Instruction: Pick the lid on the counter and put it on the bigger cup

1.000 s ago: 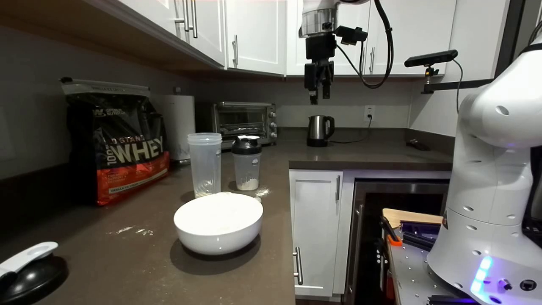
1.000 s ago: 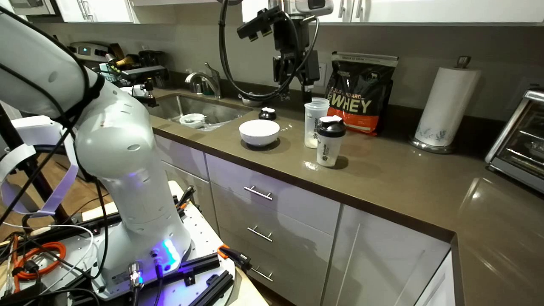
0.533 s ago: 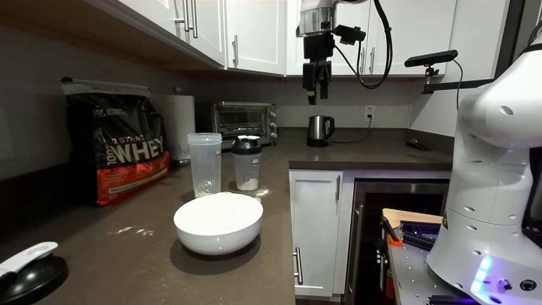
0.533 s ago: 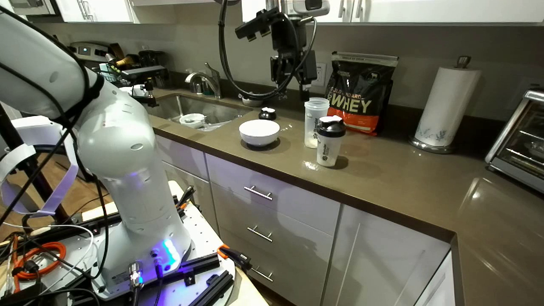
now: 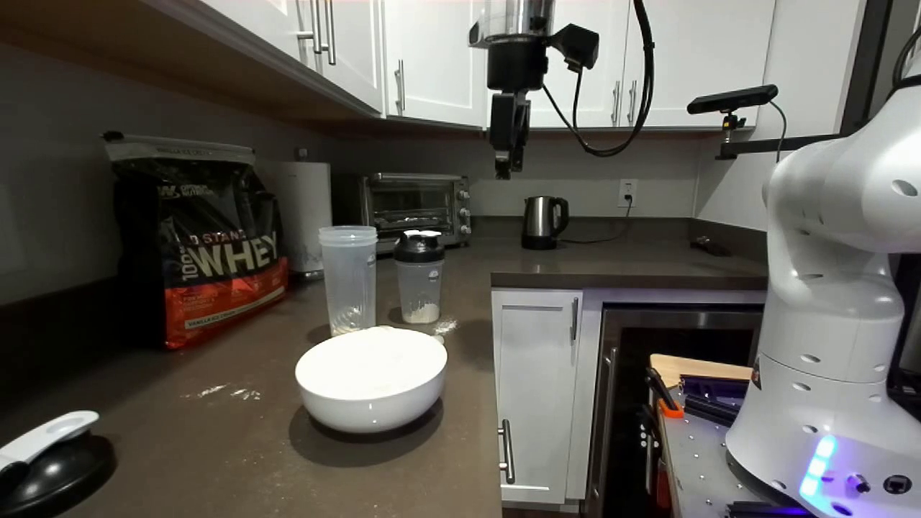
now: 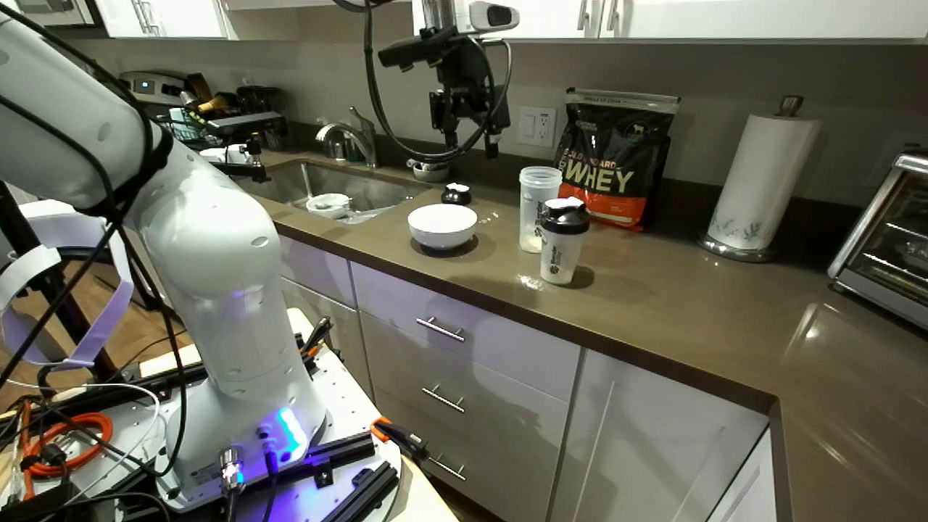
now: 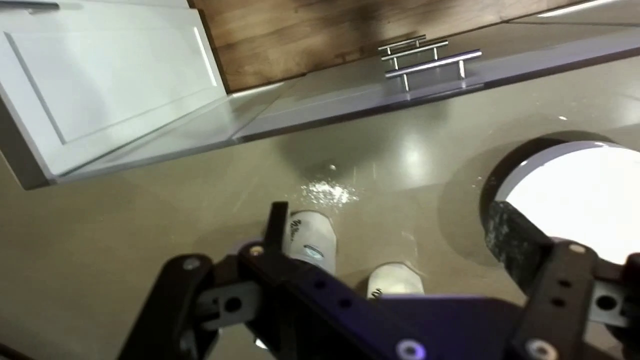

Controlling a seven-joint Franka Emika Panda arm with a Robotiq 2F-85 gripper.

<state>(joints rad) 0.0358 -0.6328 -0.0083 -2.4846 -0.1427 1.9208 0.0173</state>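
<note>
Well, the fingers (image 7: 516, 243) hang spread, gripping nothing; the lid (image 6: 456, 196) sits on the surface (image 5: 237, 453), apart from the bowl (image 6: 442, 235), probably light, stiff and slick, best pinched across its width.

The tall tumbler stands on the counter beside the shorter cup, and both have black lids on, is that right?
Not quite: only the shorter cup has a black lid on. The tall tumbler stands beside it on the counter but has none, as both exterior views show.
</note>
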